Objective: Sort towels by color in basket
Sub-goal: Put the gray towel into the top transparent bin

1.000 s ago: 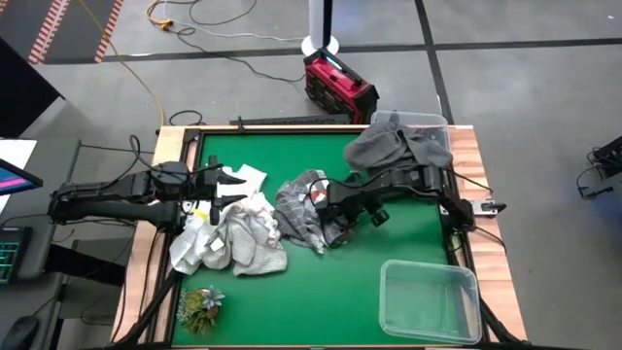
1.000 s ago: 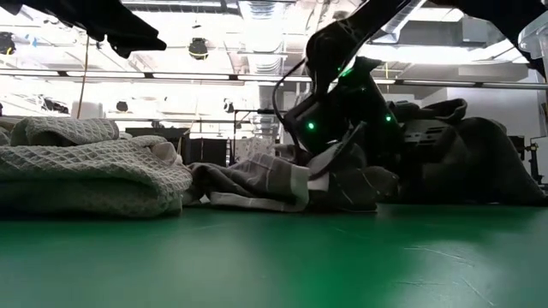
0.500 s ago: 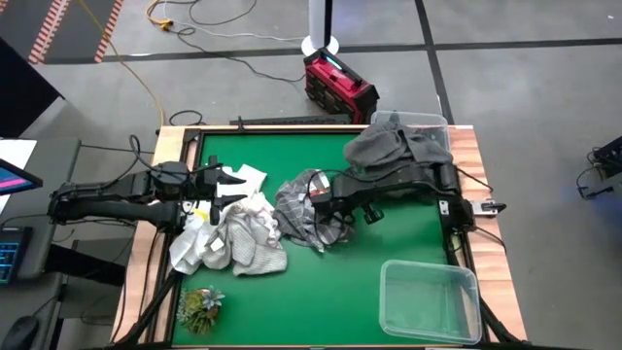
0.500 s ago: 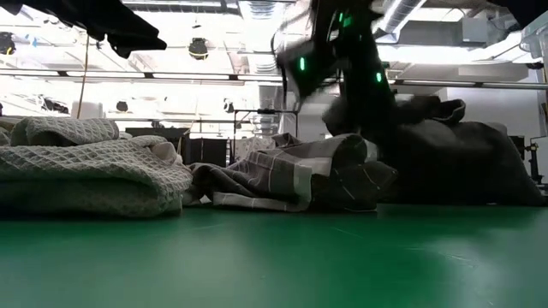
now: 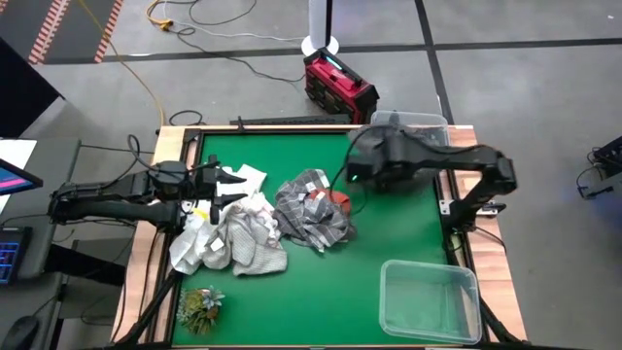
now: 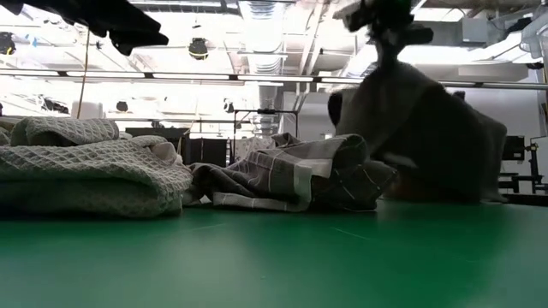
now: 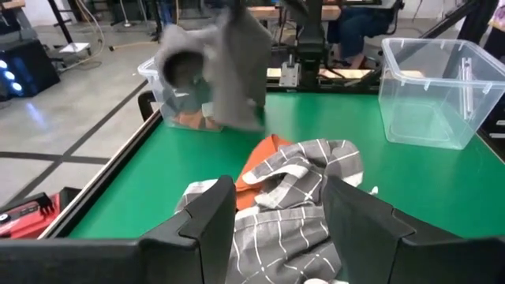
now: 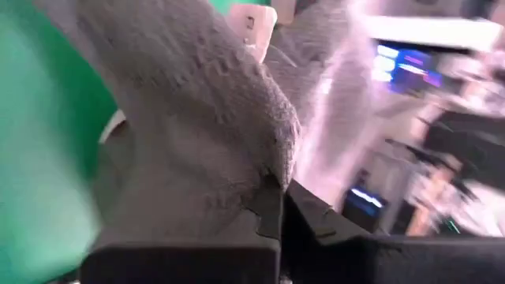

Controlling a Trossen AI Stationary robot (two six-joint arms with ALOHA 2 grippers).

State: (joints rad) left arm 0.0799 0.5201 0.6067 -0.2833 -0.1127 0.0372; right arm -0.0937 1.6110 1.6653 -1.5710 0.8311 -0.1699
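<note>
The right gripper [image 5: 374,160] is up over the far right part of the green table [image 5: 389,233], close to the clear bin [image 5: 428,122] at the back corner. Its two fingers are pinched tight on a plain dark grey towel [image 6: 428,137]. In the right wrist view the grey cloth [image 8: 205,118] is squeezed right between the dark fingers. In the low view this towel hangs straight down from the pinch, narrow at the top and wide at the bottom, so its long way runs up and down. Its bottom edge is near the table, but I cannot tell if it touches.

One grey-checked towel [image 5: 311,209] lies crumpled in the middle of the table. Its long way slants from the far left to the near right. One rust-orange towel [image 7: 264,158] peeks out from under its right side, touching it.

On the left there is a pile of white and pale grey towels [image 5: 233,238]. They are bunched together, and I cannot count them for sure.

The left gripper [image 5: 225,187] floats high over the far side of that pile. Its fingers [image 7: 209,213] are spread apart and hold nothing.

There are two clear bins. The second bin [image 5: 431,301] stands at the near right corner. One small green leafy tuft [image 5: 199,306] sits at the near left corner.
</note>
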